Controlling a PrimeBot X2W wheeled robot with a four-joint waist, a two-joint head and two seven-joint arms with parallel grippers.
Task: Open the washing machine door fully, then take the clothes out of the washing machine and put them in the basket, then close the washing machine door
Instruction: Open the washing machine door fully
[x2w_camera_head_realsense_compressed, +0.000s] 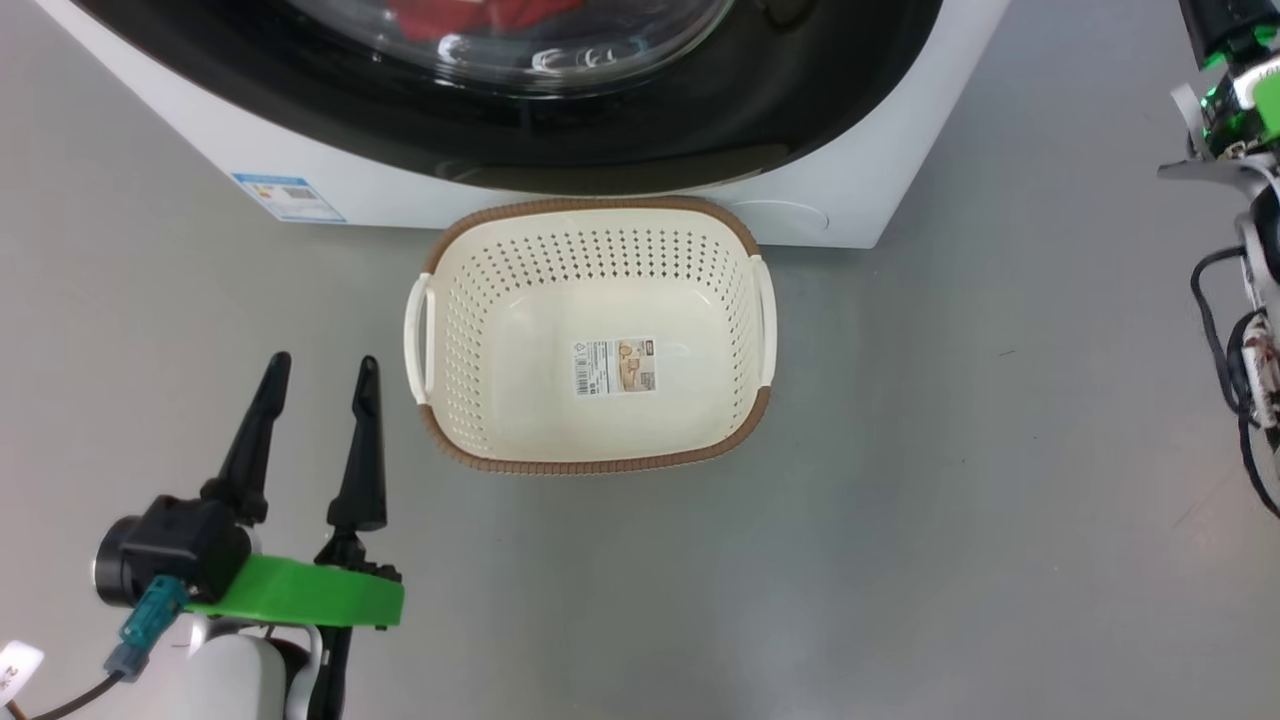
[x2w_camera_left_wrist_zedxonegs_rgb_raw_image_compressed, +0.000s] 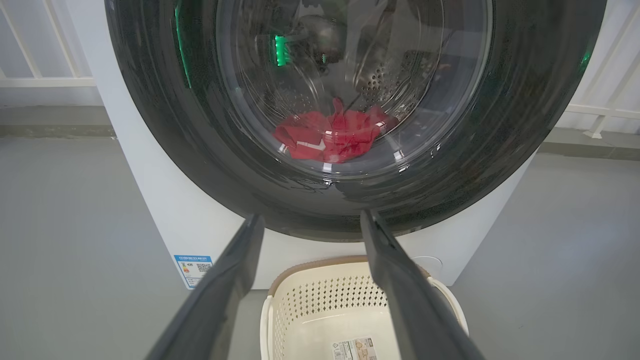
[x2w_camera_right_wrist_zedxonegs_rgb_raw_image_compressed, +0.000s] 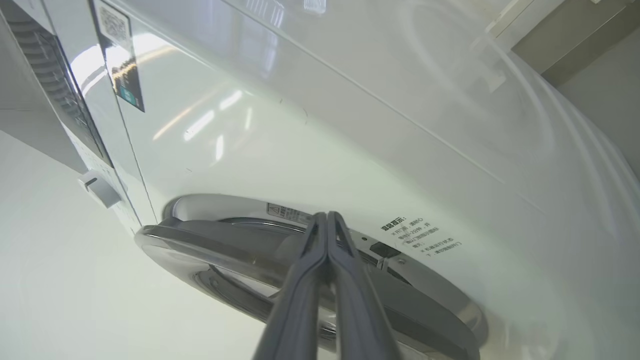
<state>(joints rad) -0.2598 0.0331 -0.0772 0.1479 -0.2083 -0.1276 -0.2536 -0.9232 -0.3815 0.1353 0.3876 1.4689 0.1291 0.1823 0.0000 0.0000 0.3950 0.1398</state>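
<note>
screening clothes (x2w_camera_left_wrist_zedxonegs_rgb_raw_image_compressed: 332, 137): glass door (x2w_camera_left_wrist_zedxonegs_rgb_raw_image_compressed: 165, 125); basket (x2w_camera_head_realsense_compressed: 600, 466) beneath; left gripper (x2w_camera_head_realsense_compressed: 324, 362) wide, right gripper (x2w_camera_right_wrist_zedxonegs_rgb_raw_image_compressed: 326, 216) closed.

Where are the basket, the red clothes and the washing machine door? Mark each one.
basket (x2w_camera_head_realsense_compressed: 600, 466), head view, brown front rim.
clothes (x2w_camera_left_wrist_zedxonegs_rgb_raw_image_compressed: 340, 137), left wrist view, middle of the red fabric.
washing machine door (x2w_camera_left_wrist_zedxonegs_rgb_raw_image_compressed: 170, 125), left wrist view, black rim, left side.

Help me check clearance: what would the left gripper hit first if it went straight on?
Most likely the black lower rim of the door; the open left gripper points at it. How far off it is remains unclear.
</note>
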